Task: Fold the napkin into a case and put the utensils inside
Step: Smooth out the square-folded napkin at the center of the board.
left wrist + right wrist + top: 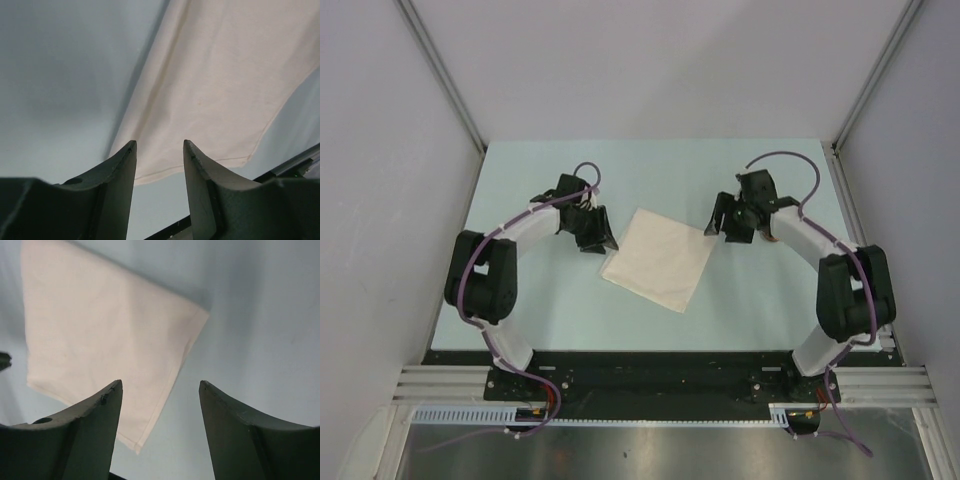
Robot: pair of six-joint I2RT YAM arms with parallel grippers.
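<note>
The cream napkin (658, 258) lies flat and folded on the pale blue table, turned like a diamond, between the two arms. My left gripper (597, 236) is open and empty at the napkin's left corner; in the left wrist view its fingertips (131, 150) frame the napkin's edge (215, 90). My right gripper (720, 222) is open and empty at the napkin's right corner; the right wrist view shows that corner (115, 345) between the open jaws. No case shows. The spoon is out of view.
The pale blue table (560, 320) is walled by grey panels left, right and behind. A black rail (650, 365) with the arm bases runs along the near edge. A small brownish object (770, 238) peeks out beside the right wrist; I cannot tell what it is.
</note>
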